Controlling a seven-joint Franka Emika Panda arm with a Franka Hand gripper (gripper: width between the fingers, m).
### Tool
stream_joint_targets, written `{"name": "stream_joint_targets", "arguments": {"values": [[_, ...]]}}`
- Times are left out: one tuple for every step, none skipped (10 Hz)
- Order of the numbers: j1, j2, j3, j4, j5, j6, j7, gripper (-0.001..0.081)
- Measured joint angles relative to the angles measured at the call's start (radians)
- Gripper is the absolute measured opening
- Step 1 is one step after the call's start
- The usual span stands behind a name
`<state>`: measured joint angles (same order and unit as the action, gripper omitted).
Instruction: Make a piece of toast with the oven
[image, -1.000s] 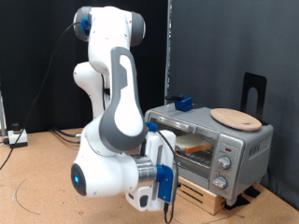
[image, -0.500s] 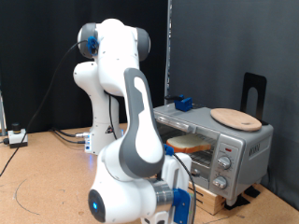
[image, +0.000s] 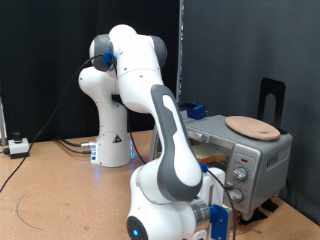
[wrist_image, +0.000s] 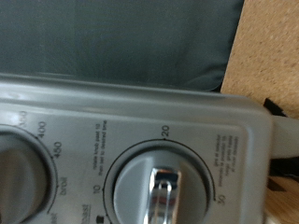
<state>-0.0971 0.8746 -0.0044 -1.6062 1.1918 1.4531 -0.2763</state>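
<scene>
The silver-grey oven (image: 262, 158) stands on a wooden slatted base at the exterior view's right. My arm crosses in front of its glass door, so the piece of toast is partly hidden. My gripper (image: 217, 212) is low at the exterior view's bottom, just in front of the oven's knob panel; its fingers do not show clearly. The wrist view is filled by that panel at close range: a timer knob (wrist_image: 154, 189) marked 10, 20 and 30 sits in the middle, and part of a temperature knob (wrist_image: 17, 177) is beside it. No fingers show in the wrist view.
A round wooden plate (image: 252, 126) lies on the oven's top, with a small blue object (image: 195, 110) at its far corner. A black stand (image: 272, 98) rises behind the oven. The wooden base (image: 250, 213) sticks out below. Cables lie on the table at the left.
My arm has swung towards the exterior view's right and downwards. The hand has moved in front of the oven's knob panel, and the arm now partly covers the glass door where the toast showed before.
</scene>
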Motion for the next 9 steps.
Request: {"name": "stream_joint_targets", "arguments": {"values": [[0.009,0.000,0.004,-0.011,0.000,0.002,0.000,0.0809],[0.017,0.000,0.005,-0.021,0.000,0.010,0.000,0.0809],[0.023,-0.001,0.005,-0.031,0.000,0.019,-0.002,0.0809],[0.027,-0.001,0.007,-0.038,0.003,0.027,-0.010,0.0809],[0.028,-0.001,0.011,-0.044,0.008,0.033,-0.018,0.0809],[0.028,-0.002,0.016,-0.048,0.016,0.040,-0.020,0.0809],[0.028,-0.003,0.019,-0.052,0.022,0.044,-0.020,0.0809],[0.028,-0.006,0.021,-0.056,0.025,0.048,-0.020,0.0672],[0.028,-0.007,0.023,-0.057,0.029,0.048,-0.020,0.0532]]}}
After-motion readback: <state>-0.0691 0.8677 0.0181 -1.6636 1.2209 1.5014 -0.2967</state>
